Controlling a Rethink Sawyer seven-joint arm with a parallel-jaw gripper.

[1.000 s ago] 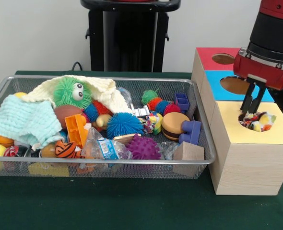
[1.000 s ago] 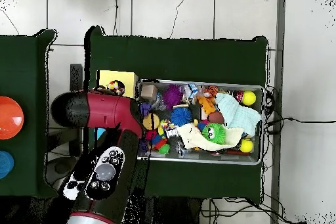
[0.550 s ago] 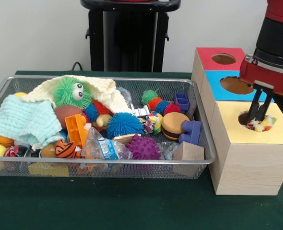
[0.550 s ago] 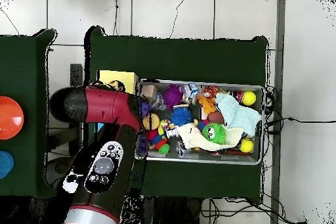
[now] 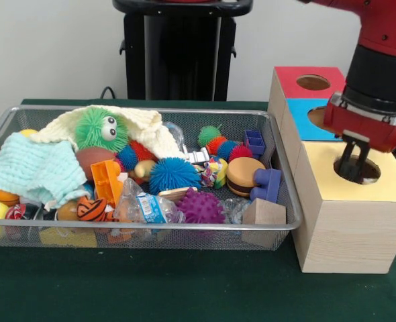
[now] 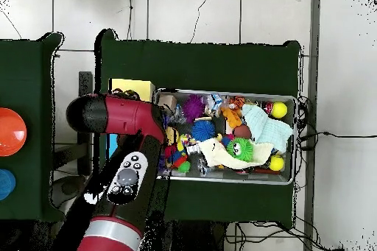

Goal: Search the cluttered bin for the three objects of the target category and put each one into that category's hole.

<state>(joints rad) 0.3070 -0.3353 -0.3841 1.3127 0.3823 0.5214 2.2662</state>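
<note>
My gripper (image 5: 354, 166) stands closed over the round hole (image 5: 370, 172) in the yellow-topped wooden box (image 5: 386, 191), fingertips at the hole's rim. Nothing shows between the fingers, and the hole looks dark. Left of the box, the wire bin (image 5: 151, 229) holds mixed toys: a colourful knotted rope toy (image 5: 215, 172), a blue spiky ball (image 5: 173, 174), a purple spiky ball (image 5: 201, 207), a toy burger (image 5: 244, 176) and a green fuzzy ball with eyes (image 5: 101, 129). In the overhead view the red arm (image 6: 121, 115) covers the gripper and most of the yellow box (image 6: 132, 87).
Behind the yellow box stand a blue-topped box (image 5: 299, 111) and a red-topped box (image 5: 289, 78), each with a hole. Mint (image 5: 33, 169) and cream (image 5: 144, 124) cloths cover the bin's left part. A wooden block (image 5: 263, 215) and blue blocks (image 5: 268, 184) lie near its right wall.
The colourful toy lying in the yellow box's hole has dropped out of sight into it. The fingers have stayed closed and the arm has shifted slightly left.
</note>
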